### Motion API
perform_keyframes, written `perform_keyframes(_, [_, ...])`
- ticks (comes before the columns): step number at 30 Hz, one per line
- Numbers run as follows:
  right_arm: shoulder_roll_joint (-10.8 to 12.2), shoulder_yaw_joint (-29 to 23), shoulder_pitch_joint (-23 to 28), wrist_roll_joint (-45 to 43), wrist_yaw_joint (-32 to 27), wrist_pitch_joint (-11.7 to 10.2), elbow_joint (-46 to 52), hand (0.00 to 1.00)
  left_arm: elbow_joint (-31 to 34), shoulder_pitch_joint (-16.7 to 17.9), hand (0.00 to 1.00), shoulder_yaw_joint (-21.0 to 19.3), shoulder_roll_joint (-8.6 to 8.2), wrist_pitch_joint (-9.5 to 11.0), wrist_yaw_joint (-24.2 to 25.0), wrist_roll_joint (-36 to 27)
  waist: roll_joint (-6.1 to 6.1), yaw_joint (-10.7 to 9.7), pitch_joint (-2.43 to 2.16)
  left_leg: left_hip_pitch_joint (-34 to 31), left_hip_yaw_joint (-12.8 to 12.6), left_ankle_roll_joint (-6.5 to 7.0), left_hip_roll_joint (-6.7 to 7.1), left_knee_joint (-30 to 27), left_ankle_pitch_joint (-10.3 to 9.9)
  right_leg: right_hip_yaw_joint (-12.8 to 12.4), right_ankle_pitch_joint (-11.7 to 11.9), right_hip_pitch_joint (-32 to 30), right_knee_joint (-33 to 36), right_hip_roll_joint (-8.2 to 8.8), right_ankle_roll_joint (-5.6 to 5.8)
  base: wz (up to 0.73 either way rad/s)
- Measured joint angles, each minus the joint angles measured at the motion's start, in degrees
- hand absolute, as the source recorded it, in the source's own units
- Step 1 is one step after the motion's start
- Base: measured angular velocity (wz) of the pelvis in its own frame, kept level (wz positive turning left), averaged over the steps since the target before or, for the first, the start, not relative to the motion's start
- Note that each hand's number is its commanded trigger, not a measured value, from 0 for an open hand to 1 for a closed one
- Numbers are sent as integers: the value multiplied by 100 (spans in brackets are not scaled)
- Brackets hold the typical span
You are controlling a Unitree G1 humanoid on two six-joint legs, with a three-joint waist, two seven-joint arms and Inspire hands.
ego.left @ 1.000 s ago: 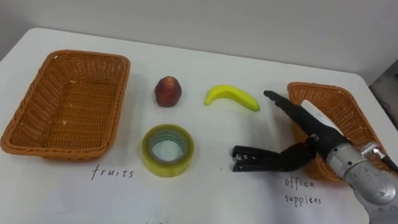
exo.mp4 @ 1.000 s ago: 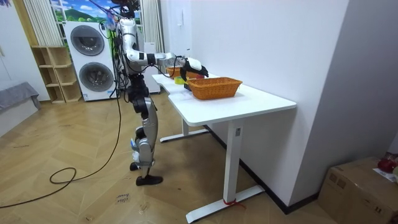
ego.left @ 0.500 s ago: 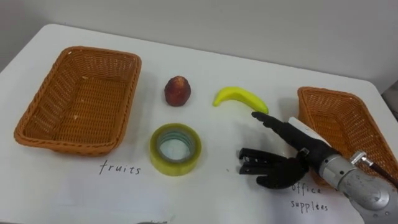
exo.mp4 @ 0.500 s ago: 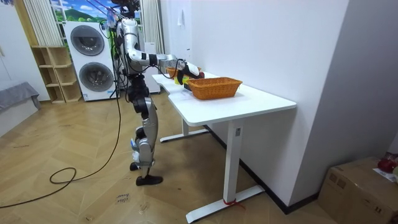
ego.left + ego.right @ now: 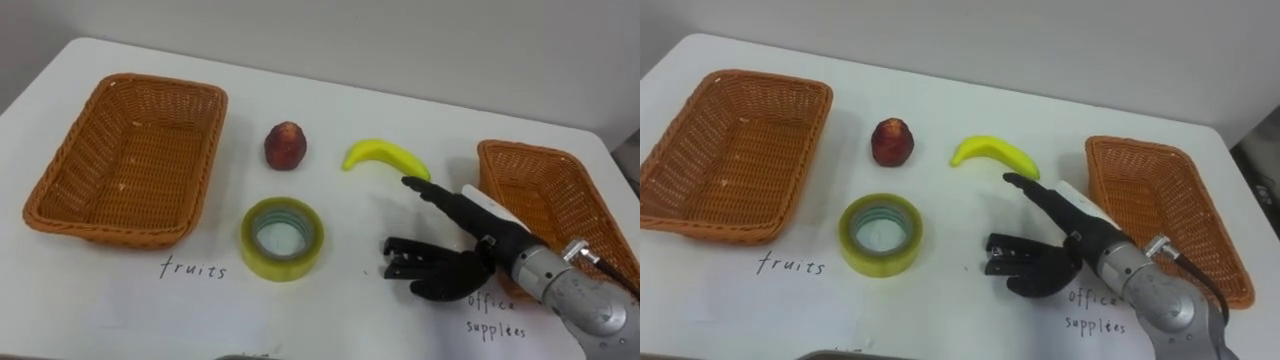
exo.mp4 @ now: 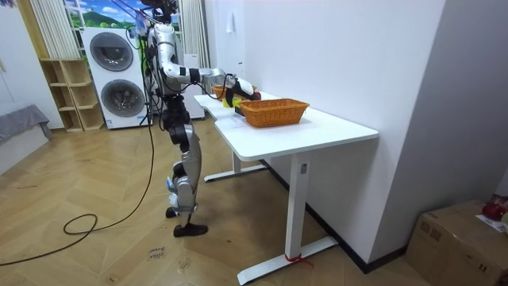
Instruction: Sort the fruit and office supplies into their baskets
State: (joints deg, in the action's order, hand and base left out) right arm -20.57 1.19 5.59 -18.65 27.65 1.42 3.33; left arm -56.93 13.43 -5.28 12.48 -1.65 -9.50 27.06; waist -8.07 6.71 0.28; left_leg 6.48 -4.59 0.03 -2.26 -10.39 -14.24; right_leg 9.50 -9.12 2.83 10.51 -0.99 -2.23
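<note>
Down at the white surface's [image 5: 330, 110] right, the right hand [image 5: 478, 268] was open beside a black stapler [image 5: 395, 258], one finger pointing straight toward the banana [image 5: 385, 156]. A red fruit [image 5: 285, 146] and tape roll [image 5: 282, 238] lay between the left basket [image 5: 60, 205] and the right basket [image 5: 528, 154].

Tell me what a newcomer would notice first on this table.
The robot's dark right hand, low over the white table beside the right-hand basket, draws the eye first. Then come the yellow banana and the tape roll mid-table, with the large wicker basket at the left.
</note>
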Motion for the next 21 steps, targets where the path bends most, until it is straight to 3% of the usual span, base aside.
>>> perform_keyframes(12, [0, 213, -13, -671, -3, 43, -92, 0, 5, -23, 0, 185, 15, -71, -2, -39, 39, -24, -3, -74, 6, 0, -3, -15, 0, 0, 9, -75, 11, -1, -3, 0])
perform_keyframes(16, [1, 220, -12, -795, -3, 114, -152, 0, 4, -16, 0, 211, 15, -84, 0, -38, 66, -26, 30, 22, 8, 0, -4, 1, 0, 10, 10, 19, 0, 1, -2, 0])
perform_keyframes(21, [9, 226, -19, -1130, -1, 191, -246, 0, 6, -46, 0, 211, 9, -94, -1, -38, 65, -6, 35, 17, 8, 0, 1, -1, 0, 13, 11, 12, 2, 7, -2, 0])
